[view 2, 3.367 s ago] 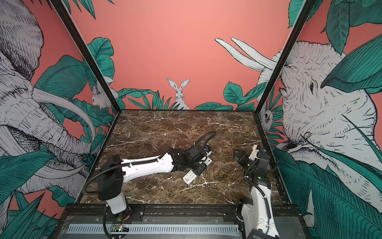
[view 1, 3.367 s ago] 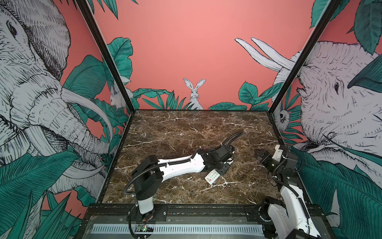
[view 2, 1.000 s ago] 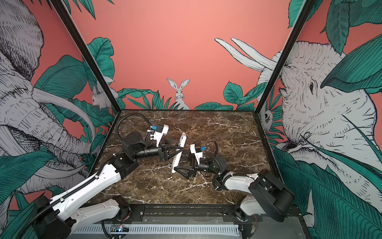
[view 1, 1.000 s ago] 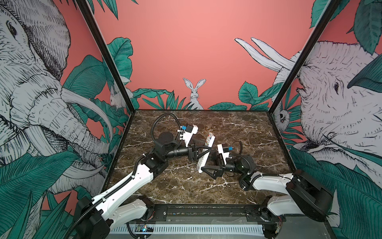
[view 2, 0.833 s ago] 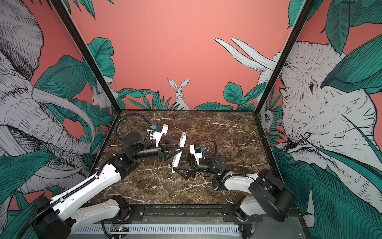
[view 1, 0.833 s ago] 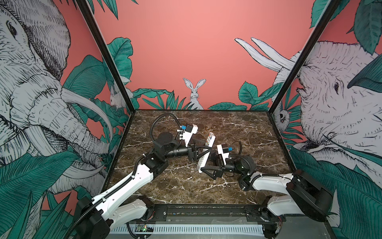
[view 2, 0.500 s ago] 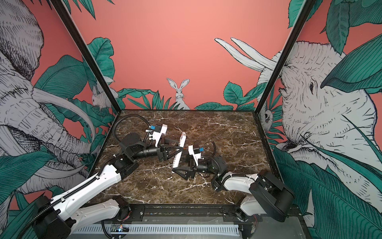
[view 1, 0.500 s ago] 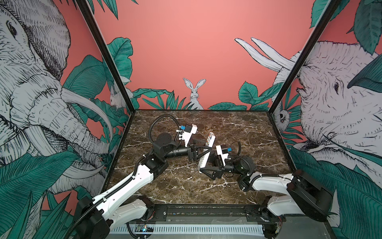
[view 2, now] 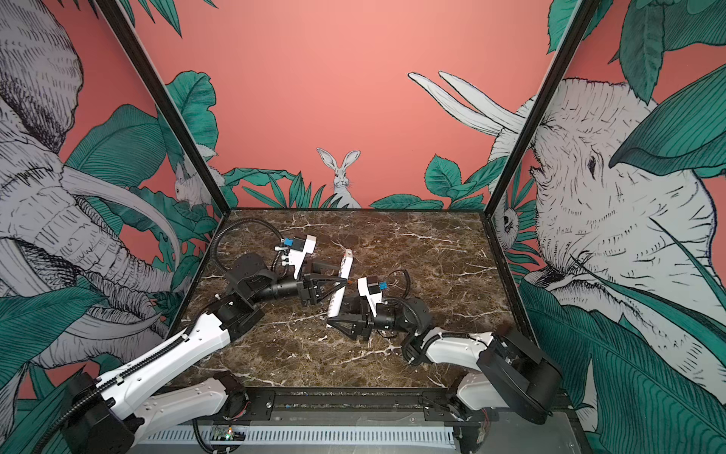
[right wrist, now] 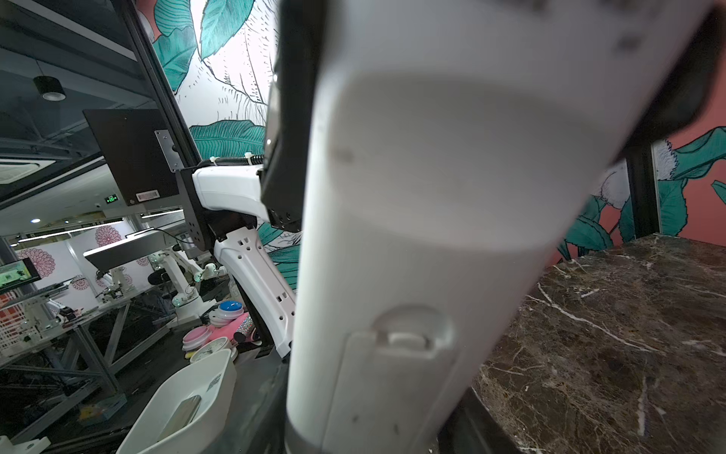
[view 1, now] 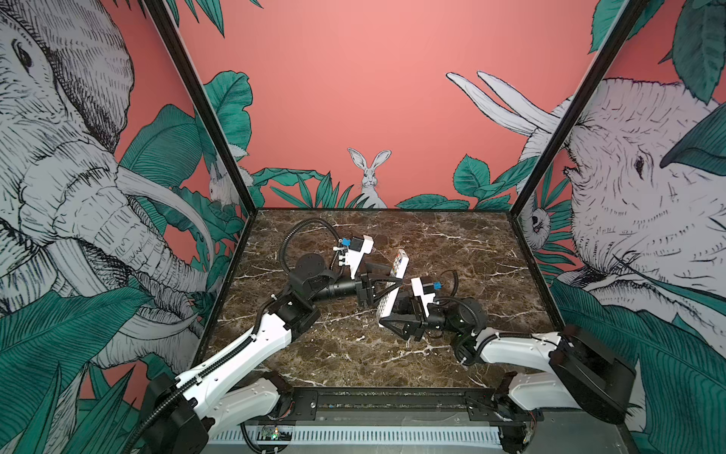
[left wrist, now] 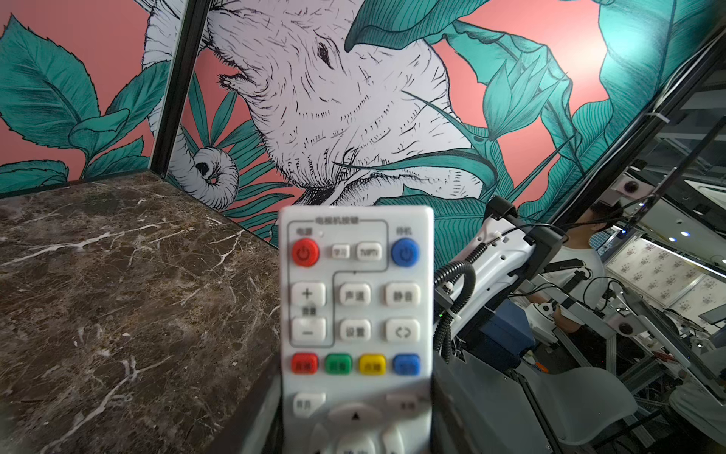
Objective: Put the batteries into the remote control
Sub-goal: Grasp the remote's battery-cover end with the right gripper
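The white remote control (view 1: 400, 262) hangs tilted above the marble table, with its coloured-button end up and toward the back. My left gripper (view 1: 393, 276) is shut across its middle, and its button face (left wrist: 355, 298) fills the left wrist view. My right gripper (view 1: 387, 312) comes from the right and is still closing on the remote control's lower end. The right wrist view shows the plain white back (right wrist: 412, 236) with the battery cover and its latch (right wrist: 408, 338) closed. In both top views the two grippers sit close together on the remote control (view 2: 345, 267). The batteries are out of view.
The brown marble table (view 1: 353, 353) is boxed in by painted walls on the left, back and right. A black rail (view 1: 393, 401) runs along its front edge. A white bin (right wrist: 188, 393) stands outside the enclosure.
My right gripper's jaws have narrowed from wide open onto the remote control's lower end, and it has moved far to the left and up. The left gripper has lifted the remote control high off the table.
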Robot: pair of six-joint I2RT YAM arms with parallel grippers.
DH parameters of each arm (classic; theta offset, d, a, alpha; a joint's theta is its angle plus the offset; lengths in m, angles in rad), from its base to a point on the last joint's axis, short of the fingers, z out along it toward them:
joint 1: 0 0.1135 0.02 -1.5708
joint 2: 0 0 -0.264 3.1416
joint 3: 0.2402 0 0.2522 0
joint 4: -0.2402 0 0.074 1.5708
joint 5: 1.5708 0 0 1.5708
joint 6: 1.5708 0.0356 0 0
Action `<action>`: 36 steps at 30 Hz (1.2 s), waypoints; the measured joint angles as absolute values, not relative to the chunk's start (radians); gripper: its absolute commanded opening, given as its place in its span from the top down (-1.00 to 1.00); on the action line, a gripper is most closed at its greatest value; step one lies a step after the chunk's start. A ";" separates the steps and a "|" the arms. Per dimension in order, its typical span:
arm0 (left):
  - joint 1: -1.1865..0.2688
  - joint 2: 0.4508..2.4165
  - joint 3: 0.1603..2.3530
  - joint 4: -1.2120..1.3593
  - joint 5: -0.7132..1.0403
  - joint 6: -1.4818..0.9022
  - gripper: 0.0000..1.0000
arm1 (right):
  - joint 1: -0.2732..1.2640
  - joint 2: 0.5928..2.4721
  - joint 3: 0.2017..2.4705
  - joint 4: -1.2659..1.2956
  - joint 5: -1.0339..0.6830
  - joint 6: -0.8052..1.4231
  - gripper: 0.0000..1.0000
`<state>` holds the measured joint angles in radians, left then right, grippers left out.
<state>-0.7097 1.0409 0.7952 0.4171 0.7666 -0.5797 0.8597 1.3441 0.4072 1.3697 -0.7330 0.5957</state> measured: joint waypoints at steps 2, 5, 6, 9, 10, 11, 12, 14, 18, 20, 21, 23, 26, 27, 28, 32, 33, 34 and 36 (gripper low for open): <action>-0.710 1.041 0.795 0.425 0.767 -0.572 0.50 | 0.860 1.344 0.407 1.370 -0.731 0.602 0.02; -0.710 1.041 0.795 0.432 0.769 -0.568 0.50 | 0.860 1.344 0.407 1.374 -0.728 0.604 0.15; -0.710 1.042 0.795 0.433 0.769 -0.567 0.50 | 0.860 1.344 0.407 1.373 -0.726 0.604 0.22; -0.710 1.042 0.795 0.434 0.770 -0.564 0.49 | 0.860 1.344 0.407 1.373 -0.724 0.604 0.40; -0.710 1.042 0.795 0.435 0.770 -0.564 0.48 | 0.860 1.343 0.407 1.372 -0.721 0.604 0.44; -0.710 1.042 0.795 0.436 0.770 -0.564 0.47 | 0.861 1.343 0.407 1.372 -0.719 0.604 0.47; -0.710 1.042 0.795 0.437 0.770 -0.561 0.45 | 0.862 1.342 0.407 1.372 -0.717 0.602 0.52; -0.710 1.042 0.795 0.437 0.770 -0.557 0.33 | 0.862 1.340 0.407 1.370 -0.714 0.601 0.59; -0.710 1.041 0.795 0.428 0.765 -0.545 -0.22 | 0.864 1.340 0.404 1.366 -0.703 0.597 0.71; -0.710 1.036 0.795 0.400 0.749 -0.538 -0.51 | 0.866 1.340 0.397 1.363 -0.681 0.583 0.72; -0.710 1.031 0.795 0.377 0.734 -0.533 -0.64 | 0.866 1.340 0.390 1.361 -0.661 0.573 0.73; -0.710 1.019 0.797 0.333 0.701 -0.516 -0.89 | 0.865 1.340 0.376 1.355 -0.626 0.559 0.78; -0.710 0.991 0.799 0.270 0.634 -0.489 -0.99 | 0.864 1.337 0.372 1.312 -0.580 0.533 0.83; -0.710 0.980 0.799 0.251 0.616 -0.480 -0.99 | 0.864 1.332 0.372 1.288 -0.562 0.524 0.84; -0.710 0.968 0.800 0.232 0.593 -0.471 -0.99 | 0.864 1.325 0.372 1.264 -0.545 0.513 0.85; -0.710 0.935 0.814 0.153 0.534 -0.430 -0.98 | 0.864 1.253 0.373 1.122 -0.455 0.458 0.92; -0.710 0.932 0.821 0.138 0.517 -0.420 -0.98 | 0.864 1.232 0.373 1.083 -0.427 0.441 0.94; -0.710 0.929 0.828 0.120 0.501 -0.413 -0.97 | 0.864 1.216 0.373 1.051 -0.403 0.429 0.96; -0.710 0.928 0.839 0.097 0.474 -0.398 -0.95 | 0.864 1.191 0.377 0.979 -0.353 0.403 0.99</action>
